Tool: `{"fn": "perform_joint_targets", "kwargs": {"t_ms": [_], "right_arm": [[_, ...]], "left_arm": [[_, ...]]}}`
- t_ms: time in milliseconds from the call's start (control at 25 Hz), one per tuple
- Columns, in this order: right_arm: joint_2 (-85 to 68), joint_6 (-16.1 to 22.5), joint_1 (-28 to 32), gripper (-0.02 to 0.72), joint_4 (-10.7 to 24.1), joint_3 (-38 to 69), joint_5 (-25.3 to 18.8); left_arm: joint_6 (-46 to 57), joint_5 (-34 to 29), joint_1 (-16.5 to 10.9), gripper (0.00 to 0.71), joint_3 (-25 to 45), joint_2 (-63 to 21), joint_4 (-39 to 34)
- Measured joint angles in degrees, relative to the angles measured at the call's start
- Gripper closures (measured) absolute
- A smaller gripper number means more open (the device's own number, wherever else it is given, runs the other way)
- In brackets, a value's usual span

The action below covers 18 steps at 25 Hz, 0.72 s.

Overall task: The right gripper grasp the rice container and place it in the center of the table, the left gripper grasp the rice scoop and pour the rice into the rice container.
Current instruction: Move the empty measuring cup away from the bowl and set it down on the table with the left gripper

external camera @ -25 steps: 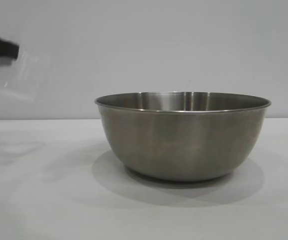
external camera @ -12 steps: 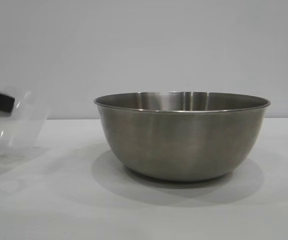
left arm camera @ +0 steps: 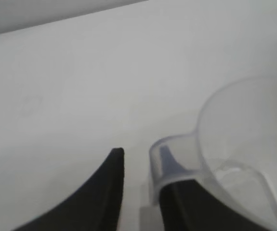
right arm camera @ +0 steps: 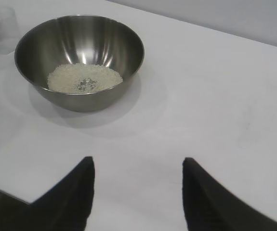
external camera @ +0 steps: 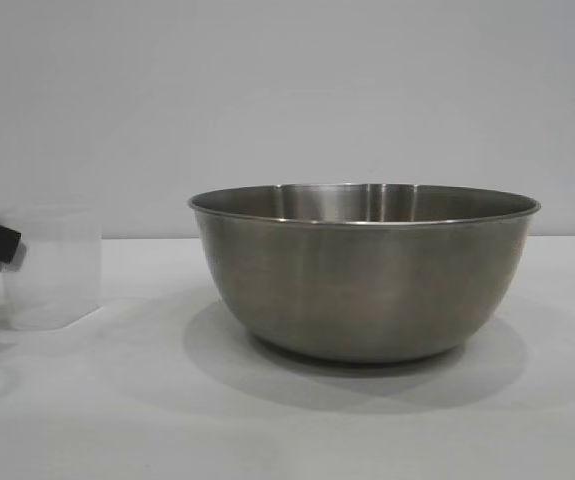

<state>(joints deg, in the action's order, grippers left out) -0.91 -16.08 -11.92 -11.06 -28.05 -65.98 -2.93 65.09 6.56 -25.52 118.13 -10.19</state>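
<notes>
Your left hand (left arm camera: pixel 140 192) stands slightly parted at the rice scoop (external camera: pixel 52 265) handle; the scoop sits upright on the bench (external camera: pixel 117 400), left of the rice container (external camera: pixel 365 270). Retreat crooked and a finger hooks the handle, tipping it. Right hand (right arm camera: pixel 138 192) is open, empty.

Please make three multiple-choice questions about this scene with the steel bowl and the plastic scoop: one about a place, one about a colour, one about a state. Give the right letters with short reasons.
1. Where is the rice now?
A. In the bottom of the steel bowl
B. In the scoop
C. Spilled on the table

2. What colour is the table?
A. Black
B. White
C. Wood brown

3. How does the rice scoop stand?
A. Upside down
B. Lying inside the bowl
C. Upright on the table, beside the bowl

Answers:
1 A: the right wrist view shows a pale heap of grains inside the bowl.
2 B: the tabletop is plain white in every view.
3 C: the exterior view shows the clear cup upright, apart from the bowl, with the left gripper at its handle.
</notes>
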Motion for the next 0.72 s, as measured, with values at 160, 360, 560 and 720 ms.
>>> {"fn": "perform_joint_targets", "kwargs": {"t_ms": [160,360,560,720], "right_arm": [[0.00,0.00,0.00,0.320,0.00,0.00,0.00],[0.00,0.00,0.00,0.320,0.00,0.00,0.00],[0.00,0.00,0.00,0.320,0.00,0.00,0.00],[0.00,0.00,0.00,0.320,0.00,0.00,0.00]], "left_arm": [[0.00,0.00,0.00,0.464,2.34,-1.29,0.19],[0.00,0.00,0.00,0.480,5.96,-6.45,2.17],[0.26,0.00,0.00,0.480,10.49,-12.71,8.25],[2.15,0.00,-0.11,0.480,11.16,-17.01,10.64]]}}
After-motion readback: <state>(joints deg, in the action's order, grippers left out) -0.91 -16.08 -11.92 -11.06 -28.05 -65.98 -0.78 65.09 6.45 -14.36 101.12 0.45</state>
